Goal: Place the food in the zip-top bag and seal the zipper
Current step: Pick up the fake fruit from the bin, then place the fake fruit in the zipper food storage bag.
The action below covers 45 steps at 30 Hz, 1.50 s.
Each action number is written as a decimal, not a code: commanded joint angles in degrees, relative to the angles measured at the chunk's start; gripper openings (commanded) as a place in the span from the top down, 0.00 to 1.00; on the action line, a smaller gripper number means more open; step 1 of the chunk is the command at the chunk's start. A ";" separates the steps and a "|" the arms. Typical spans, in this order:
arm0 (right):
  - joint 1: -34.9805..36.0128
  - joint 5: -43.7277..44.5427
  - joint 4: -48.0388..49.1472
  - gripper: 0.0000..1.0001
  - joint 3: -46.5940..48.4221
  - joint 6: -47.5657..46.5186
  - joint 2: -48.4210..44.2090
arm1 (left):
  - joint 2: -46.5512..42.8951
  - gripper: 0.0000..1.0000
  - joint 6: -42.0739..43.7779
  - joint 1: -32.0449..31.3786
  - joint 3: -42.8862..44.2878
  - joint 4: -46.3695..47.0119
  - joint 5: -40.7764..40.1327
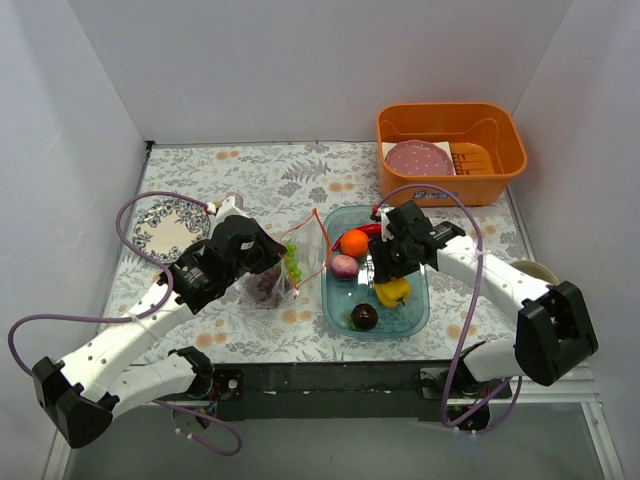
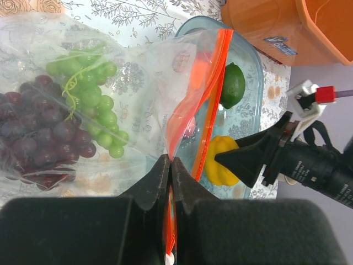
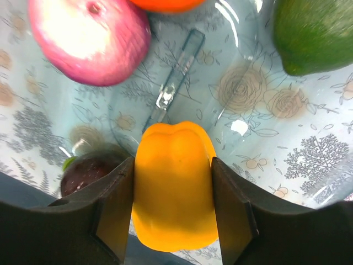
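Note:
My left gripper (image 1: pixel 272 252) (image 2: pixel 171 161) is shut on the red-orange zipper (image 2: pixel 205 99) at the mouth of the clear zip-top bag (image 1: pixel 300 250) (image 2: pixel 138 72) and holds it up. Green grapes (image 1: pixel 293 263) (image 2: pixel 91 88) and dark purple grapes (image 1: pixel 263 286) (image 2: pixel 41 132) lie inside the bag. My right gripper (image 1: pixel 388 275) (image 3: pixel 172 165) is down in the clear blue tray (image 1: pixel 425 312), and its fingers press both sides of the yellow pepper (image 1: pixel 393 292) (image 3: pixel 174 187). The tray also holds an orange (image 1: pixel 354 242), red chilli (image 1: pixel 370 229), pinkish-red apple (image 1: pixel 344 267) (image 3: pixel 88 38), dark plum (image 1: pixel 364 316) and green lime (image 3: pixel 314 33) (image 2: pixel 233 85).
An orange bin (image 1: pixel 512 140) with a pink dotted disc (image 1: pixel 418 157) stands at the back right. A patterned plate (image 1: pixel 165 228) lies at the left, behind my left arm. A pale bowl (image 1: pixel 535 270) sits by my right arm. White walls close in three sides.

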 commanded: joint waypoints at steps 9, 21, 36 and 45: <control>0.14 -0.04 6.54 0.61 5.31 6.97 -4.77 | -0.99 1.00 0.60 0.25 -0.19 1.57 0.60; 0.05 -8.83 21.22 0.65 2.93 19.36 -8.99 | -1.34 1.00 0.60 0.25 -0.46 2.09 1.82; 2.95 -17.71 38.18 0.65 4.42 28.51 -7.25 | -0.73 1.00 0.96 0.25 -1.51 2.71 3.32; 7.17 -22.02 41.01 0.55 6.88 27.98 0.75 | 0.33 1.00 1.13 0.25 0.51 2.36 3.59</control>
